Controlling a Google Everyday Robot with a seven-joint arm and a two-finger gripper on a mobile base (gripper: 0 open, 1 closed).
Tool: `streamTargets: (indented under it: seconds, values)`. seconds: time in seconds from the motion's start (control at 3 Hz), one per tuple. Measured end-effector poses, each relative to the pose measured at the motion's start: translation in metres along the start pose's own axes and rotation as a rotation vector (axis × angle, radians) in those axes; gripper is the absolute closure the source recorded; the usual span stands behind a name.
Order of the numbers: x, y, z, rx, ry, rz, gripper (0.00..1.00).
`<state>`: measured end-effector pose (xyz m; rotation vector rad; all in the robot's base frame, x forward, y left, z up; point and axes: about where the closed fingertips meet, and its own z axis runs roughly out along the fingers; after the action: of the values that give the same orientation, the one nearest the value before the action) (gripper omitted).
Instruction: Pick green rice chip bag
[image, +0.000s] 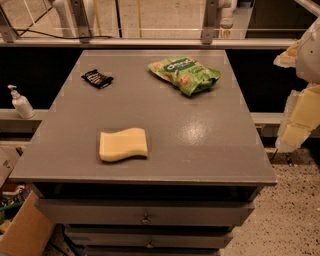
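The green rice chip bag (185, 73) lies flat on the far right part of the grey cabinet top (200, 130), its logo facing up. My gripper (296, 127) hangs at the right edge of the view, off the cabinet's right side and above the floor. It is well to the right of the bag and nearer the front, and touches nothing.
A small black wrapper (97, 78) lies at the far left of the top. A pale-yellow wavy sponge (123, 144) lies near the front left. A white pump bottle (21, 103) stands on a ledge to the left. Drawers (146, 216) are below, and a cardboard box (22, 231) is at lower left.
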<state>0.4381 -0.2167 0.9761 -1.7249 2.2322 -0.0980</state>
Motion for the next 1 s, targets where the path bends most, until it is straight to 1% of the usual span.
streamTargets:
  seconds: [0.33, 0.67, 1.0]
  values:
    - [0.0, 0.0, 0.0, 0.0, 0.0, 0.0, 0.0]
    - [-0.006, -0.006, 0.009, 0.021, -0.043, 0.002, 0.0]
    - [-0.025, -0.029, 0.032, 0.051, -0.157, 0.016, 0.0]
